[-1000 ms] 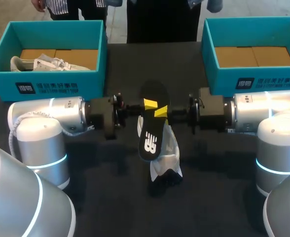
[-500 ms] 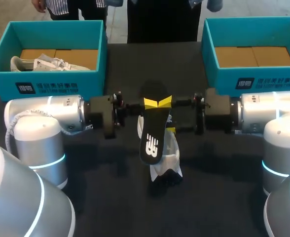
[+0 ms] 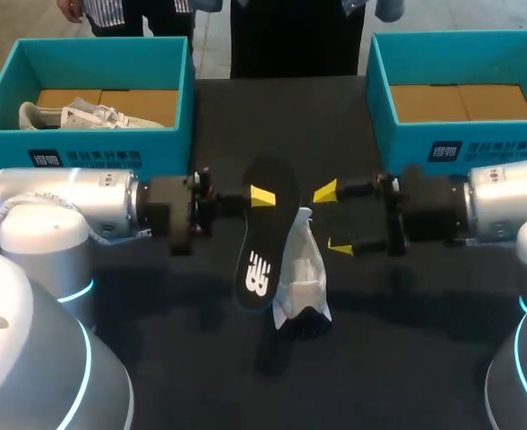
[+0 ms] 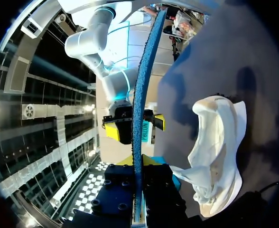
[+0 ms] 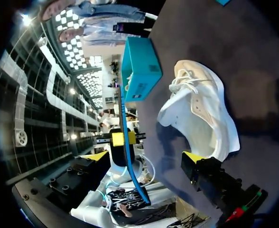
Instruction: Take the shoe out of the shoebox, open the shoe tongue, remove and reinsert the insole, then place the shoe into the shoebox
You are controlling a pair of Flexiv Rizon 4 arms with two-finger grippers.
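Grip first: my left gripper (image 3: 267,195) is pinched onto the black insole (image 3: 265,242), one yellow tip on each face of it, near its upper end. The insole hangs tilted in the air just above the white shoe (image 3: 301,278), with its lower end on the side of the shoe nearer my left arm. From the left wrist I see the insole edge-on, running straight out from between my fingers, with the shoe beside it on the dark table (image 3: 201,358).

My right gripper (image 3: 332,219) is on the other side of the shoe, fingers spread wide and holding nothing, clear of the insole.

Beyond the shoe, towards my left arm's side, a teal shoebox (image 3: 84,154) holds a second white shoe (image 3: 75,115) on its cardboard floor. A matching teal shoebox (image 3: 461,143) beyond the shoe on my right arm's side shows only its brown cardboard floor (image 3: 461,100).
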